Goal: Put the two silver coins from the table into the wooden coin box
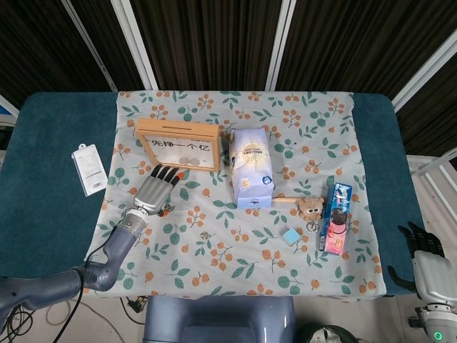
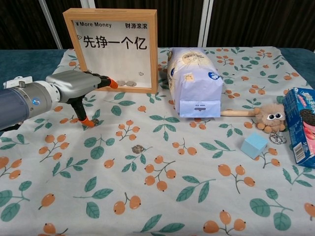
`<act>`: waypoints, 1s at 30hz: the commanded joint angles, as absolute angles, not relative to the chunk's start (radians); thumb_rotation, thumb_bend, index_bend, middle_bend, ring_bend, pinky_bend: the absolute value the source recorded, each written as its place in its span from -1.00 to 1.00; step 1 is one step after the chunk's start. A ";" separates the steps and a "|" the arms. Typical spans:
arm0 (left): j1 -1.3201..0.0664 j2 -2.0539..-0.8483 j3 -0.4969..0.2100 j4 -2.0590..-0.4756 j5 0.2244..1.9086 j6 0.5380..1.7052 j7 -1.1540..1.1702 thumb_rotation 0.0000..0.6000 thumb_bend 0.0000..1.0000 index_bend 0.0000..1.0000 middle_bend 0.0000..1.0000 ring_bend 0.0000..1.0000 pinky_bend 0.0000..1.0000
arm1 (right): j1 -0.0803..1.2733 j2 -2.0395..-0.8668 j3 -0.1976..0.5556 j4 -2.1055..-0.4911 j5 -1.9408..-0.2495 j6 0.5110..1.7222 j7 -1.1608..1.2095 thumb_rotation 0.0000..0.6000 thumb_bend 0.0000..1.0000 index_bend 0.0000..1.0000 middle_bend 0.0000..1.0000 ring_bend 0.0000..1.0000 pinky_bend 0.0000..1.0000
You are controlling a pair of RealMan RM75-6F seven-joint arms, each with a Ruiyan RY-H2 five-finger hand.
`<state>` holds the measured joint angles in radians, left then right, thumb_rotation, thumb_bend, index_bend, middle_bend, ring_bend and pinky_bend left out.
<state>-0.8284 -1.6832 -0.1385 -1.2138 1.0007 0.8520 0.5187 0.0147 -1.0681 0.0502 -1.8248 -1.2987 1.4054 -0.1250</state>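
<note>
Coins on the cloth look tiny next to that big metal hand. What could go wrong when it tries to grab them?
1. The coin by the left hand's thumb lies flat on the cloth, so the fingers might slide over it or bunch the cloth up.
2. The fingers reach close to the box, which stands upright; a bump might tip it.
3. The other coin lies among the printed leaves and berries and could be missed.
</note>
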 commanded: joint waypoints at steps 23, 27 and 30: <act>-0.832 -1.701 -0.128 -1.191 0.988 0.852 0.541 1.00 -0.85 -0.74 -0.92 -1.00 -1.00 | 0.019 -1.055 0.045 -1.840 -1.281 1.386 -0.136 1.00 -0.26 -0.75 -0.91 -0.93 -1.00; -0.833 -1.708 -0.126 -1.185 0.993 0.850 0.537 1.00 -0.85 -0.64 -0.92 -1.00 -1.00 | 0.019 -1.055 0.045 -1.841 -1.281 1.387 -0.137 1.00 -0.26 -0.75 -0.91 -0.93 -1.00; -0.832 -1.713 -0.121 -1.181 1.000 0.846 0.528 1.00 -0.84 -0.43 -0.92 -1.00 -1.00 | 0.019 -1.055 0.045 -1.840 -1.281 1.386 -0.137 1.00 -0.26 -0.75 -0.91 -0.93 -1.00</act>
<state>-0.8319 -1.7121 -0.1220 -1.1816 0.9986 0.8469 0.5294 0.0195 -1.0546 0.0448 -1.8402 -1.2809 1.3859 -0.1369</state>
